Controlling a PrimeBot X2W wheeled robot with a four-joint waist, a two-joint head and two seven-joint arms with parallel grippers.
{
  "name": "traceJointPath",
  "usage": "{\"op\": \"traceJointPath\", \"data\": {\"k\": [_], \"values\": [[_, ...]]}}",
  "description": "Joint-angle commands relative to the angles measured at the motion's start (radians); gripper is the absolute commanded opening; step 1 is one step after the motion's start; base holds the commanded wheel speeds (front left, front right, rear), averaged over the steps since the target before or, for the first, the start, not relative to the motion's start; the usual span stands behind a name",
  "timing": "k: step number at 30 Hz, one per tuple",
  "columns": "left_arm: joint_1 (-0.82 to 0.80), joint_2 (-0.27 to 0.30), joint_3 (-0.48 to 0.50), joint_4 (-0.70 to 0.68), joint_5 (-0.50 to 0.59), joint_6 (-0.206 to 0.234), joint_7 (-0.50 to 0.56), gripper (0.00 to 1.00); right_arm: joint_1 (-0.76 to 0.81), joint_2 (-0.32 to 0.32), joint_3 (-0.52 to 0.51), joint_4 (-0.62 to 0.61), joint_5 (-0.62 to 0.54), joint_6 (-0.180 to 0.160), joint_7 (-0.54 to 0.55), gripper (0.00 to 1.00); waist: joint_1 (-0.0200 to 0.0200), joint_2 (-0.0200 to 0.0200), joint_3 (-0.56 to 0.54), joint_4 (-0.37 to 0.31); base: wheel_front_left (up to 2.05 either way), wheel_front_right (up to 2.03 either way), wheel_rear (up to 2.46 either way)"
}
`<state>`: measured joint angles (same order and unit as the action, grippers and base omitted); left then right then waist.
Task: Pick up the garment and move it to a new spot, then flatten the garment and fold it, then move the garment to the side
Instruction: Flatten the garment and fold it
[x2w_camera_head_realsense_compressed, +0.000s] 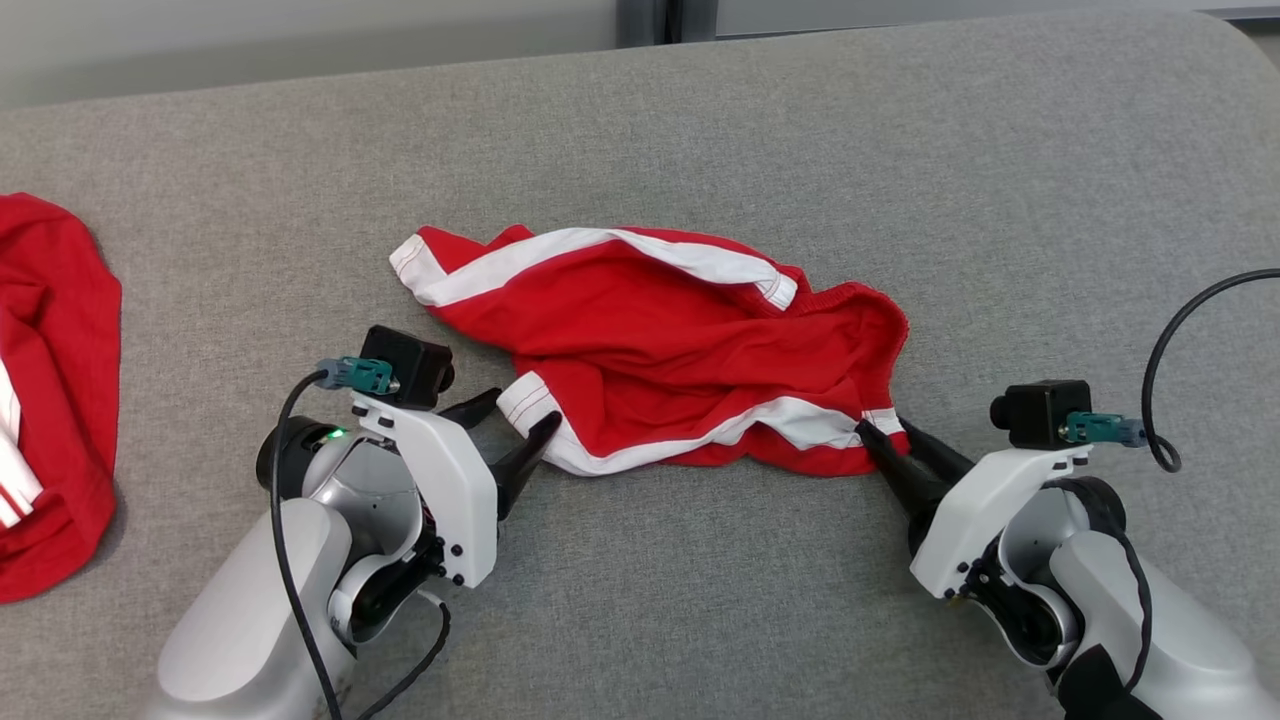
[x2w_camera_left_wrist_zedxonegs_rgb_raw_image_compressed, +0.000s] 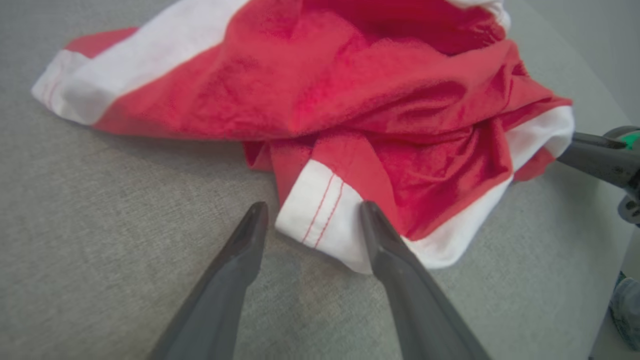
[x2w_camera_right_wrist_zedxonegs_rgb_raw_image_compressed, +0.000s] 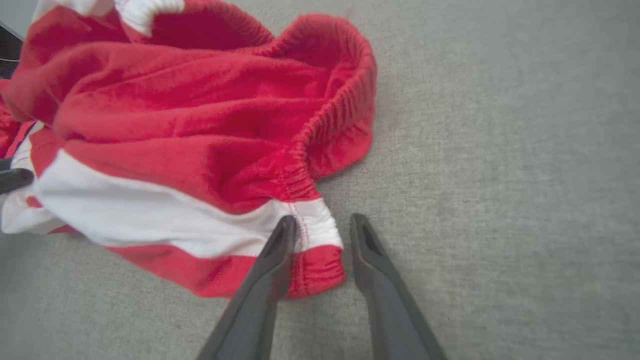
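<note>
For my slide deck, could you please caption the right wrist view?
Right gripper straddling the waistband corner of crumpled red shorts on a grey surface.

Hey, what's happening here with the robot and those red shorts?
A two-armed robot is poised over crumpled red shorts lying on a grey surface. Its left gripper, open, straddles a white leg hem; its right gripper brackets the waistband corner, not clearly clamped. Nothing is lifted yet. Another red garment lies at the far left.
</note>
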<state>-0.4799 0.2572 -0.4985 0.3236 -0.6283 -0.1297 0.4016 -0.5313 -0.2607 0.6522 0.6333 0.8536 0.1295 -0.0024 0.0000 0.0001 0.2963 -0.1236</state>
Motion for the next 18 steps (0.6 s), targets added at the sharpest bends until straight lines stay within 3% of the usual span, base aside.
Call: {"op": "traceJointPath", "data": {"k": [1, 3, 4, 11, 18], "values": [[-0.018, 0.007, -0.005, 0.004, -0.012, -0.001, 0.000, 0.42, 0.016, 0.003, 0.026, 0.023, 0.013, 0.002, 0.008, 0.34, 0.0000, -0.0001, 0.001, 0.001, 0.00, 0.00, 0.00], [-0.024, 0.011, -0.012, 0.008, -0.018, -0.001, -0.006, 0.11, 0.011, -0.002, 0.037, 0.028, 0.024, 0.001, 0.005, 0.08, 0.0000, -0.0001, 0.003, 0.003, 0.00, 0.00, 0.00], [-0.027, 0.012, -0.014, 0.008, -0.021, -0.001, -0.012, 0.00, 0.010, -0.003, 0.042, 0.028, 0.030, 0.001, 0.000, 0.00, 0.0000, -0.0001, 0.003, 0.003, 0.00, 0.00, 0.00], [-0.015, 0.028, -0.019, 0.001, -0.056, -0.001, -0.053, 0.00, -0.001, -0.013, 0.076, 0.025, 0.067, 0.001, -0.041, 0.00, 0.0000, -0.0001, -0.012, 0.004, 0.00, 0.00, 0.00], [0.048, 0.064, 0.063, -0.062, -0.127, 0.008, -0.110, 0.00, 0.008, -0.040, 0.114, -0.023, 0.127, 0.001, -0.086, 0.00, 0.0000, -0.0001, -0.056, -0.011, 0.00, 0.00, 0.00]]}}
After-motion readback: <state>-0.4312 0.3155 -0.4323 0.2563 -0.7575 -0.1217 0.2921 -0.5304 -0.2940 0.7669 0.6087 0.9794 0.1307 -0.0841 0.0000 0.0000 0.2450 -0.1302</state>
